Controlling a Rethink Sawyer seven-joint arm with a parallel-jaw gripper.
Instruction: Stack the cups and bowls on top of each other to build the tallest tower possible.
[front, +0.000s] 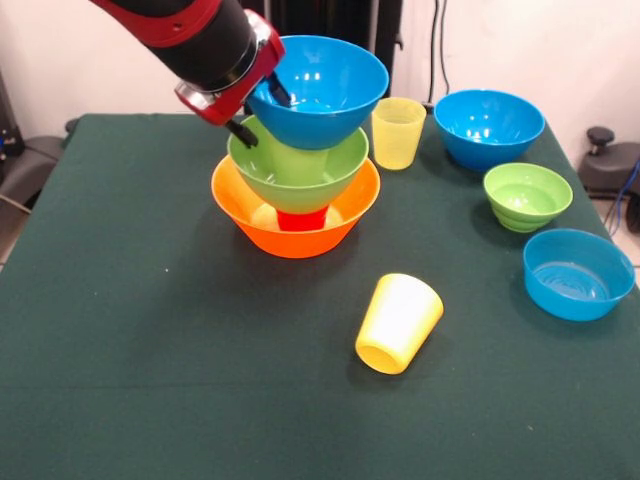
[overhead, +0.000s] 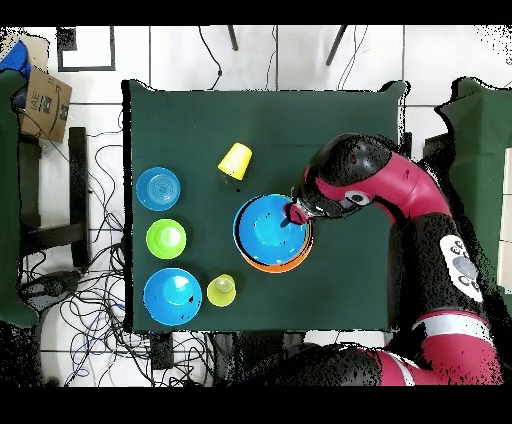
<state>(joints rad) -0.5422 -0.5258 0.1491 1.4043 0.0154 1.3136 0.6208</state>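
Front view: pincer (front: 258, 112) open at blue bowl's (front: 325, 95) rim atop the tower (front: 297, 175)

— The stack: orange bowl (front: 296, 222) lowest; red cup (front: 301, 220) inside; lime green bowl (front: 297, 168); blue bowl (front: 318, 90) topmost.

— Lying cup (front: 398, 322) bright yellow; upright cup (front: 398, 132) paler yellow; tablecloth (front: 150, 380) dark green; arm (front: 190, 35) red and black.

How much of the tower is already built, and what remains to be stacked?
Built: large orange plastic bowl, red cup inside it, large lime green bowl above. In hand: nothing; the gripper is open at the rim of the medium blue bowl on top. Left: another medium blue bowl, small green bowl, shallow blue bowl, two yellow cups.
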